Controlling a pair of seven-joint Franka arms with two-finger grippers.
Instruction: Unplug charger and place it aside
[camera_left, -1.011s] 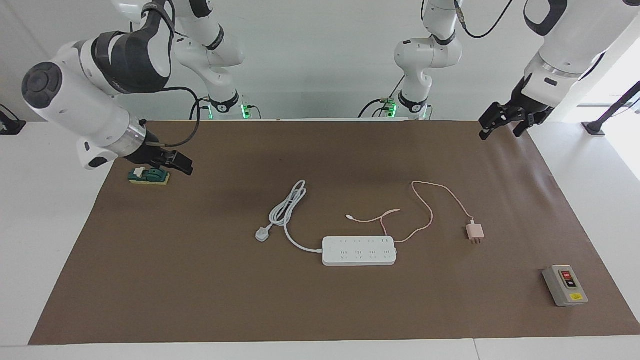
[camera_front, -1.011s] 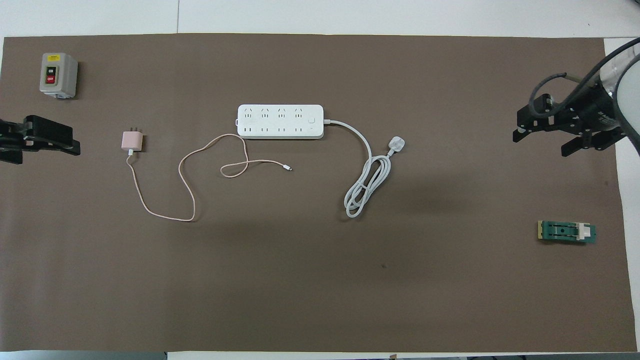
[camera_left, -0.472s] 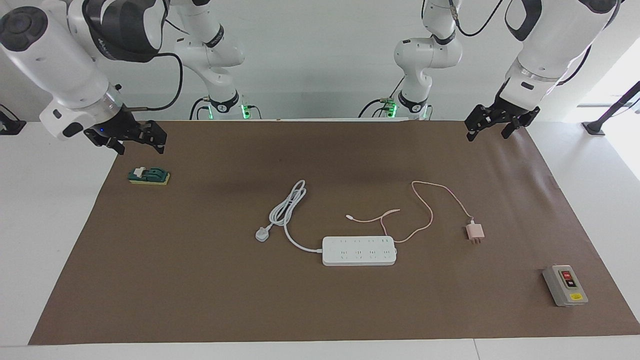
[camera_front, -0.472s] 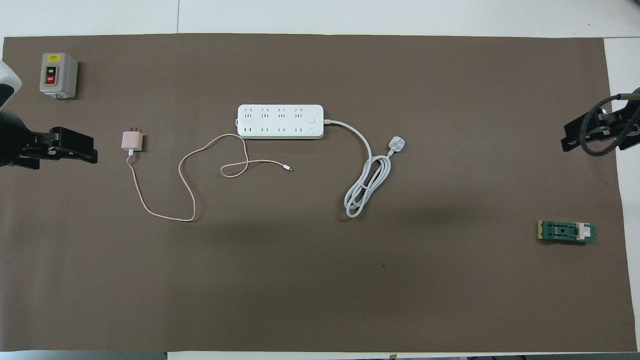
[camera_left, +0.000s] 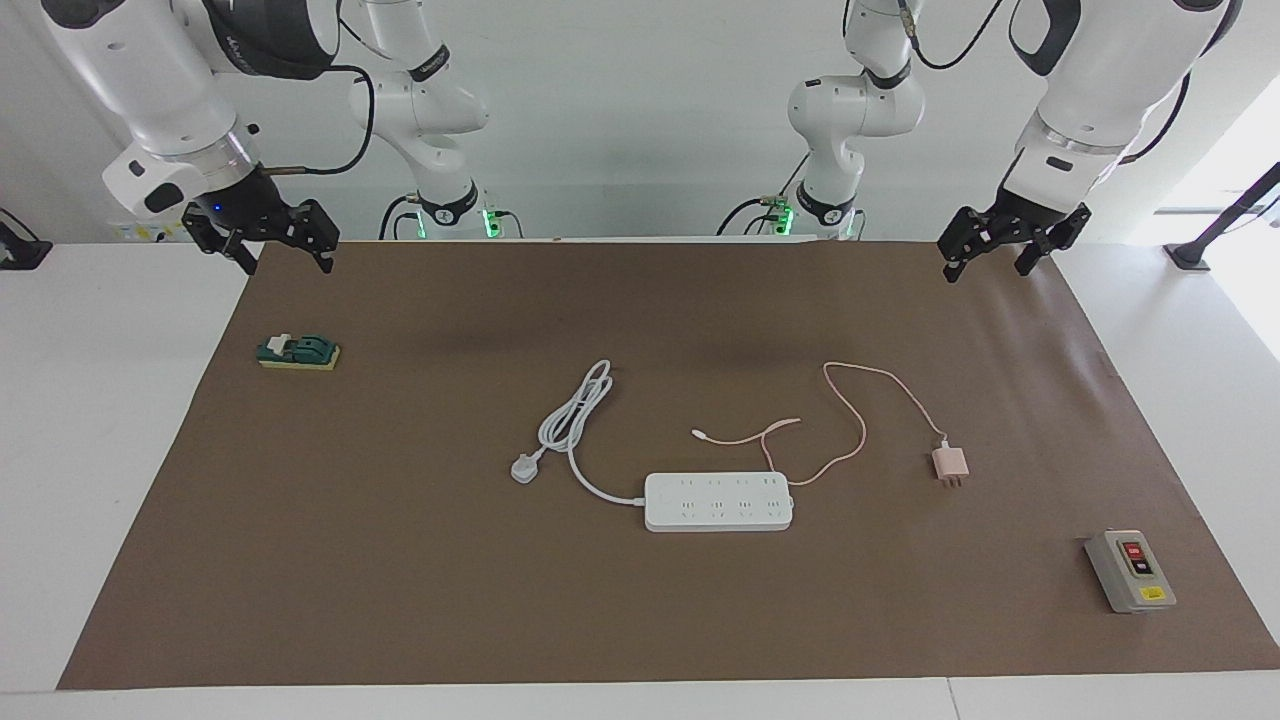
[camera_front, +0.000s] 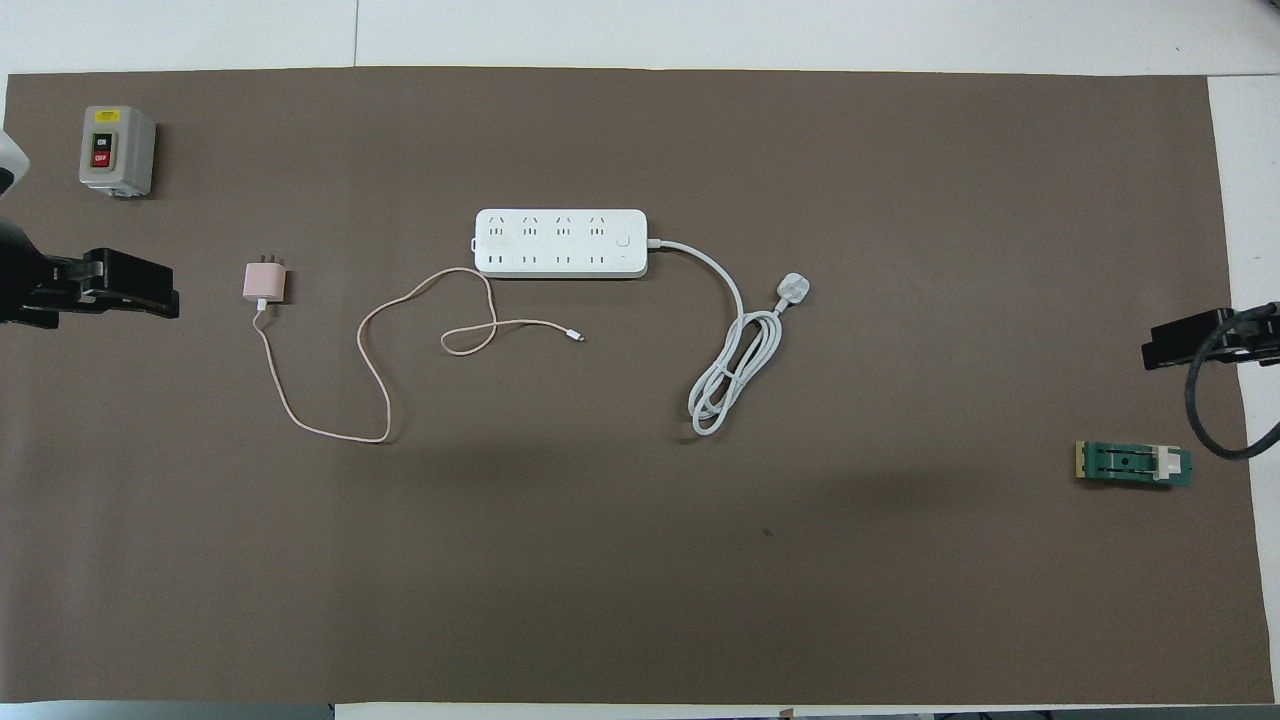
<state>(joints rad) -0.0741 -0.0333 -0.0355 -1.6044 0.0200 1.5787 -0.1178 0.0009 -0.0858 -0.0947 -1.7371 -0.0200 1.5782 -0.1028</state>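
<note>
The charger lies flat on the brown mat of the bench, toward the left arm's end. It is already out of the power strip. It sits well apart from the strip, at about 9 o'clock from it in the overhead view. So the job looks done, or very nearly done.

The charger is a small pale-pink cube. In the overhead view its two metal prongs point to 12 o'clock, away from the robots. Its thin pink cable comes out at 6 o'clock, toward the robots. The cable then runs back in loose loops and passes close by the strip. Its little free end lies on the mat, nearer to the robots than the strip.

The left tool is the one nearer the charger. In the overhead view the charger lies at 3 o'clock from that tool. The tool is up in the air over the mat's edge at that end. Its two fingers are spread apart and it holds nothing.

The right tool is up over the mat's edge at the right arm's end. Its fingers are spread too and it holds nothing. It is still moving.

The white round plug and its thick cord lie beside the strip, toward the right arm's end. A small green block lies at that end. A grey on-off switch box sits at the left arm's end, farther from the robots than the charger.
</note>
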